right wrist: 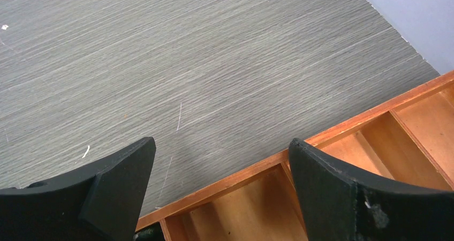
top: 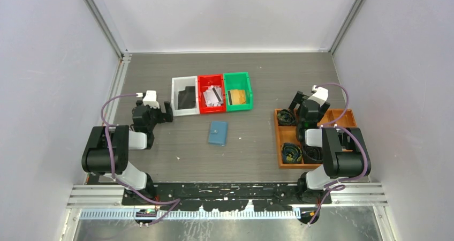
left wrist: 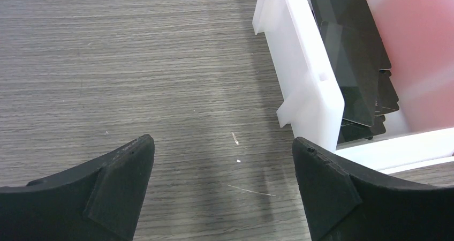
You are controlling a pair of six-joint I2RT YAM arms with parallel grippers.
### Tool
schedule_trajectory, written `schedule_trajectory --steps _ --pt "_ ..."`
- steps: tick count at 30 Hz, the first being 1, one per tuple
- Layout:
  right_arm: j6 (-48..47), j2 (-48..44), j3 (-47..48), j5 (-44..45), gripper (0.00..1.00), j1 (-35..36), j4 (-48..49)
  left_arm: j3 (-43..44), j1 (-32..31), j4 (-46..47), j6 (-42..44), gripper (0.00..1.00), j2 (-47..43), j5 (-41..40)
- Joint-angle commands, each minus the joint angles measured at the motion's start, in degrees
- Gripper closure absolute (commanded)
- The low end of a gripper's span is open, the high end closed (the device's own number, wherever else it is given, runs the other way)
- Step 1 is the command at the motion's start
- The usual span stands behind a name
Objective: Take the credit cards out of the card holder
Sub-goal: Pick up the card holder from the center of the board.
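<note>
- Two claws are gaping wide and gripping nothing. I am seeing the left claw (left wrist: pixel 222 142) hanging over bare table (left wrist: pixel 107 64) near the left edge, just beside the white bin (left wrist: pixel 308 64). The right claw (right wrist: pixel 220 143) is hanging over a rim of the wooden tray (right wrist: pixel 375 112) near the right edge.
- The card holder (top: pixel 218 133) is lying folded shut about the middle of the table, well apart from both claws.
- The credit cards (left wrist: pixel 348 48) are sitting in three bins lined up toward the far edge: black ones in the white bin, silver-grey in the red bin (top: pixel 212 111), gold in the green bin (top: pixel 238 108).
- Coiled dark items (top: pixel 292 152) are filling some of the tray's compartments.
</note>
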Motion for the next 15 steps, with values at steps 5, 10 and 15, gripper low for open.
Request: schedule_trajectory --steps 5,10,15 --pt "0.5 0.03 -0.04 0.37 0.01 -0.12 1.33 0.78 -0.13 2.72 0.58 0.0 -0.62 -1.02" --pt "0.51 0.05 -0.04 0.41 0.0 -0.15 1.36 0.78 -0.17 2.63 0.62 0.0 -0.7 -0.96" --pt "2.63 -4.75 8.82 8.29 0.0 0.6 -18.77 1.47 -0.03 0.2 0.06 0.0 -2.56 -2.27"
